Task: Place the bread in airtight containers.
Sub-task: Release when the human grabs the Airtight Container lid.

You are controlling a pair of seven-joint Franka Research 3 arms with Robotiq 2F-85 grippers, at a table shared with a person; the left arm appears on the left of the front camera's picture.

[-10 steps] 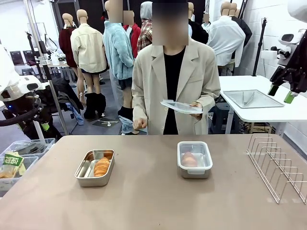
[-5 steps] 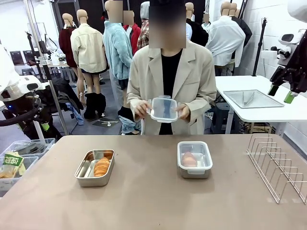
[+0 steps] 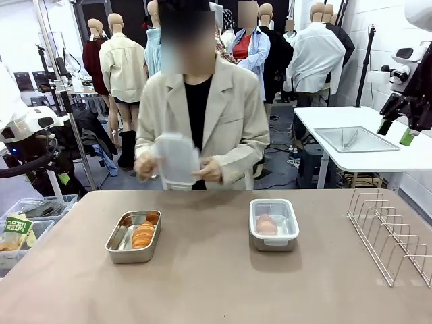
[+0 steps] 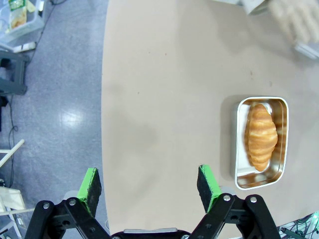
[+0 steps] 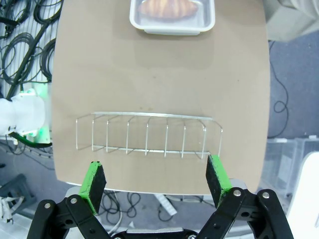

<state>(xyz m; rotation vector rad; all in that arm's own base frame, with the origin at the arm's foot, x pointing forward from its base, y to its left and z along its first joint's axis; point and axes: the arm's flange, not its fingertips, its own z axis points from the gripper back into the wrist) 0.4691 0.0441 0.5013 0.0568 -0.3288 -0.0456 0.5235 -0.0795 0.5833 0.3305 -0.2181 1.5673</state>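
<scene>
Nearest, both arms hang out at the table's left and right sides. The left gripper stands wide open with nothing between its green pads, above bare table near the left corner. The right gripper is just as wide and just as empty, hovering over the wire rack at the near right.

Farther in, the left pan sits uncovered with a bread lying along it. To its right, well apart, the right pan holds the other bread under a clear lid that looks seated, though I cannot tell whether its clips are pressed down.

At the far side the person holds the second lid in both hands, above and beyond the open pan.

The risks, as I judge them: the lid may come down skewed and catch on the rolled rim, or press on the bread if it rides high. A light pan could slide under the push, since nothing steadies it. If the left arm reaches in while the hands are over the pan, they share the same space and could collide. An unclipped lid would leave either pan not airtight.
</scene>
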